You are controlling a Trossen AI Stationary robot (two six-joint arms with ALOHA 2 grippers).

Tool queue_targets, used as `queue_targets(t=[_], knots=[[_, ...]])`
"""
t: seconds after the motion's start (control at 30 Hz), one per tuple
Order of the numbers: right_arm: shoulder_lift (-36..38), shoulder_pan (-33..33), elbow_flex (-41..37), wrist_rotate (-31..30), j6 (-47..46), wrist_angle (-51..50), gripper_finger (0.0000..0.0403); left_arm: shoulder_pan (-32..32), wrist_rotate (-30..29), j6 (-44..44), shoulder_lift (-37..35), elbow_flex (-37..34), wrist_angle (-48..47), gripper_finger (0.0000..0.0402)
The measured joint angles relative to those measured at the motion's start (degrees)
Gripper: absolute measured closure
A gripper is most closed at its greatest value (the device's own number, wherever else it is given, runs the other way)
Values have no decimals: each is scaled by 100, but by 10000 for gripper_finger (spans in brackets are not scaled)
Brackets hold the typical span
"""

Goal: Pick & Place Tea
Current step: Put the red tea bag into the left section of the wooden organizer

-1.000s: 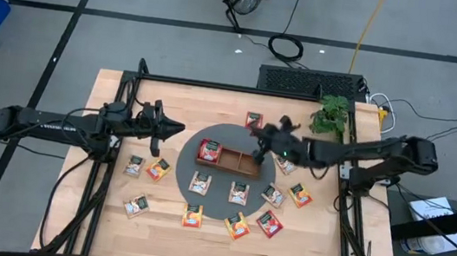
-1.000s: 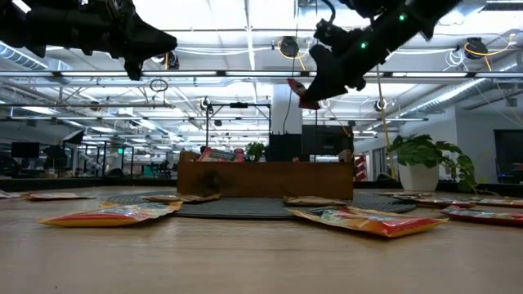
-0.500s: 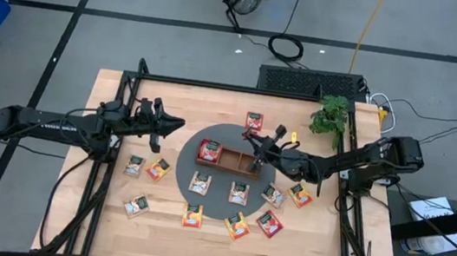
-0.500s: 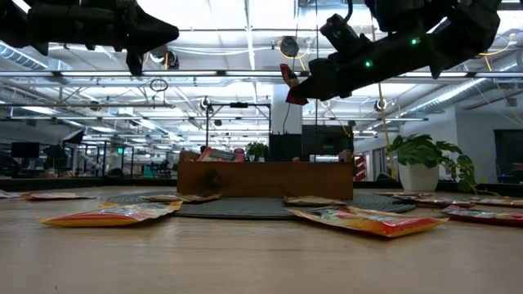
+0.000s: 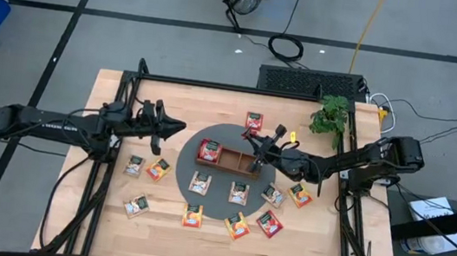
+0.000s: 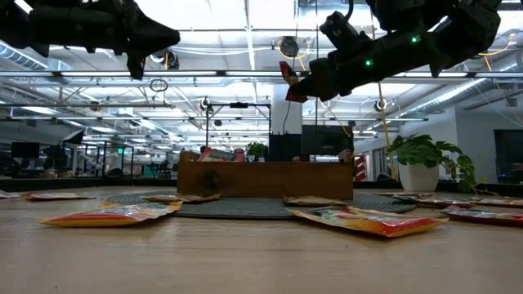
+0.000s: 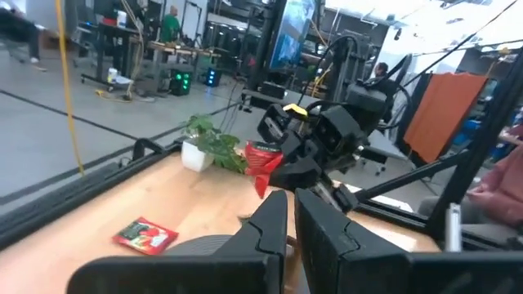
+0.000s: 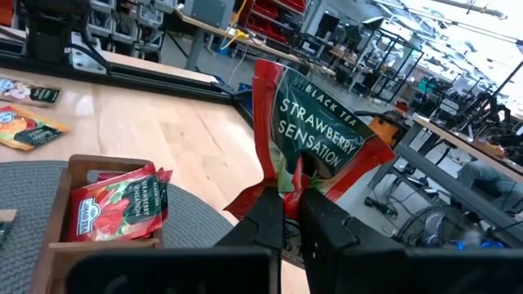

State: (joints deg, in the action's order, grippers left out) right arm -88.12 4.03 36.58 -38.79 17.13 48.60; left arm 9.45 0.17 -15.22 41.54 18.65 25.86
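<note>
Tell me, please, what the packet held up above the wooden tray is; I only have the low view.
Observer: The right wrist view shows the right gripper shut on a red tea packet printed "Black Tea Strawberry Sensation".
Operator: Is anything in the tray yet?
Observer: From above, the wooden tray holds more than one strawberry packet, in the end compartment nearest the left arm.
Operator: And the left gripper?
Observer: The left gripper hovers shut and empty over bare wood, just beside the grey mat, short of the tray.
</note>
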Motion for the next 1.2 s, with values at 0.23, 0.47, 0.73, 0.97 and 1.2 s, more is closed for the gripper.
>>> queue_targets(t=[0.23,0.47,0.73,0.97,1.2], knots=[[0,0,0,2,-18,0,391,1,-1095,123,257,-2,-9,371],[0,-2,2,7,2,0,391,-34,-637,-193,1106,-2,1127,366],[0,-17,7,41,-91,-5,391,-216,-446,-29,2824,1041,1563,238],[0,-4,9,299,-279,-238,391,-378,472,210,4163,2858,-115,144],[0,95,9,144,-234,-872,392,-387,500,385,4287,3991,-1877,139]])
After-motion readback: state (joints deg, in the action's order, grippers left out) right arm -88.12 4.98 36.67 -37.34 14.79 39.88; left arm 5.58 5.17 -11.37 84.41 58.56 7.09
